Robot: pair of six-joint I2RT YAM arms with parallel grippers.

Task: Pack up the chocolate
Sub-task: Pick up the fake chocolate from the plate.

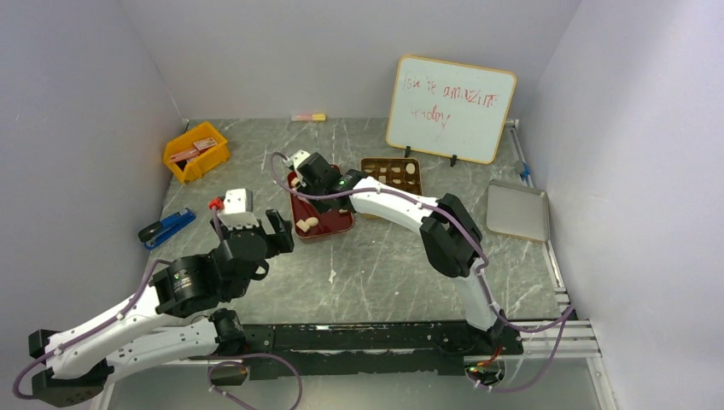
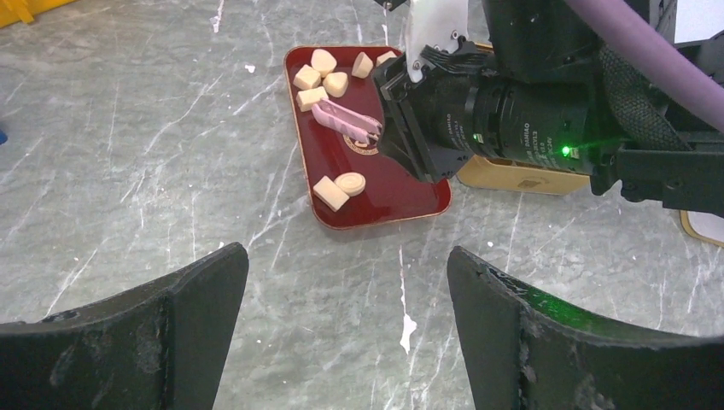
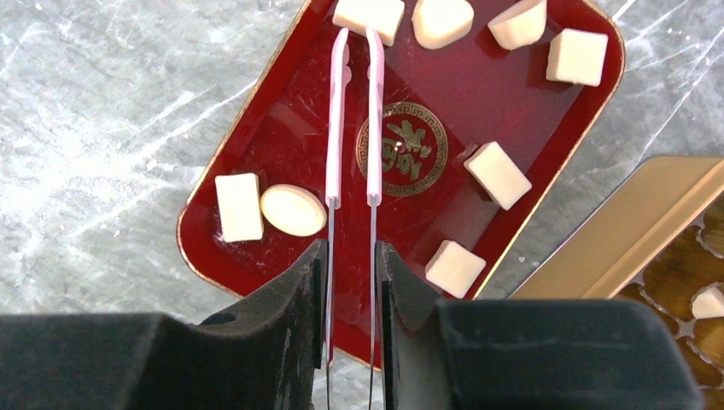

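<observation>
Right wrist view: the right gripper (image 3: 350, 282) is clamped on pink tweezers (image 3: 335, 128), tips over the red tray (image 3: 282, 111), where ten chocolate (image 3: 498, 174) pieces remain. A few seem already slotted in the compartment box (image 1: 391, 175). The left gripper (image 2: 346, 265) hangs spread, holding nothing.

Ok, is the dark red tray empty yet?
Not empty: the dark red tray holds ten chocolate pieces, the right gripper's pink tweezers poised over it.
</observation>
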